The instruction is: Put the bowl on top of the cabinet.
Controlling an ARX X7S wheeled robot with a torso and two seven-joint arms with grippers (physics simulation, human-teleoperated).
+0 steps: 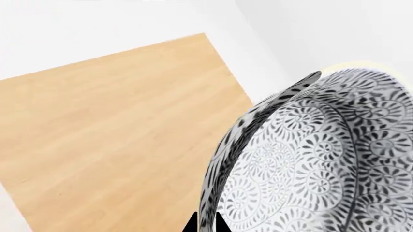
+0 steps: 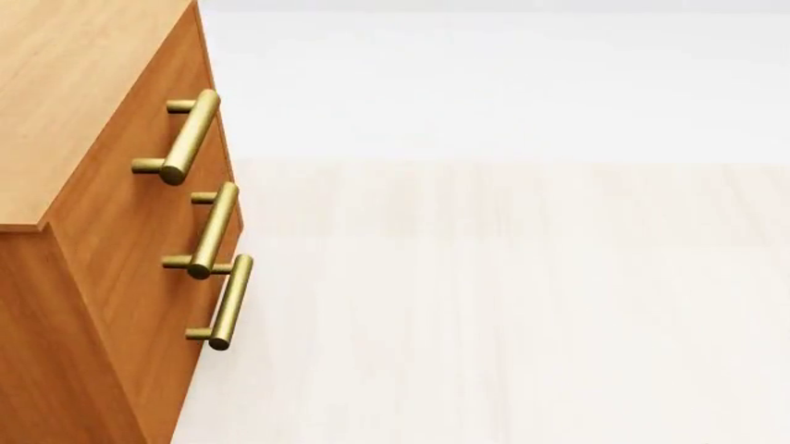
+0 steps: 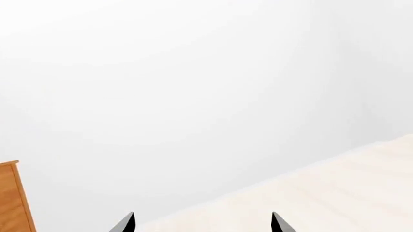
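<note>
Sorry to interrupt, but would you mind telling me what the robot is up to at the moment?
It is moving a patterned bowl onto the cabinet. The left end effector is pinching the bowl's rim, and the left wrist view shows the bowl held above the cabinet's light wooden top, not yet set down. The right end effector is open and empty, pointing toward the wall and pale floor. The head view shows only the cabinet's corner and three brass handles; neither arm appears there.

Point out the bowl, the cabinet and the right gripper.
bowl (image 1: 322, 159): left wrist view, patterned inner wall.
cabinet (image 2: 74, 83): head view, light wooden top.
right gripper (image 3: 202, 223): right wrist view, midway between fingertips.
</note>
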